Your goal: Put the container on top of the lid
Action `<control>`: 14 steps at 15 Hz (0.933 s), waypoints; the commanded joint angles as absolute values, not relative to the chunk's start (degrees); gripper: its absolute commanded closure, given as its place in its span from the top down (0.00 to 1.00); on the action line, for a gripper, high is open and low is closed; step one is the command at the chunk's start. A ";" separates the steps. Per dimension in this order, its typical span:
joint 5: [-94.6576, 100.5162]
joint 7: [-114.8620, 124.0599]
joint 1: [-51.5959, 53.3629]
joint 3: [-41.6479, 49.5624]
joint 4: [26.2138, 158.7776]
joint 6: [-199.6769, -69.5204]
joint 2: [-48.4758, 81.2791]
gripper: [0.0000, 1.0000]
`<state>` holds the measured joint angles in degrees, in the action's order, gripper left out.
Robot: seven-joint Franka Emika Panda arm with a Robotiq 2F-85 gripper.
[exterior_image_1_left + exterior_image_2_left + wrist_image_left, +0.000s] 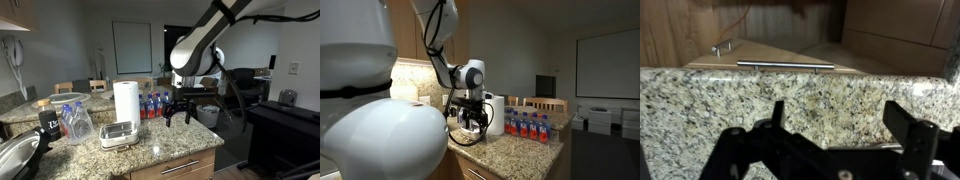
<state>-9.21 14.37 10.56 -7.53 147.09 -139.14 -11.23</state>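
The container [118,134], a small silver metal rectangular tub, sits on the granite counter [165,148] in front of the paper-towel roll [125,100]. I cannot tell the lid apart from the tub; it may lie under it. My gripper [180,112] hangs above the counter to the right of the tub, apart from it. It also shows in an exterior view [472,123]. In the wrist view the gripper [840,122] is open and empty over bare granite [820,85]. Part of the tub shows at the bottom right of the wrist view.
Clear water bottles [76,122], a black mug [49,124] and a round metal pan [14,156] stand left of the tub. Red and blue bottles [151,105] stand behind the gripper, and show again [530,125]. The counter edge and a cabinet handle [785,65] lie beyond the gripper.
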 commanded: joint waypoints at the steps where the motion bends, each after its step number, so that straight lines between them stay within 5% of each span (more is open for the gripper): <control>1: -5.38 16.06 8.75 -8.45 146.73 -125.24 -17.83 1.00; 6: -1.52 12.43 8.38 -8.30 145.33 -114.84 -19.45 1.00; 14: -1.96 12.46 8.82 -8.43 145.43 -115.60 -18.84 1.00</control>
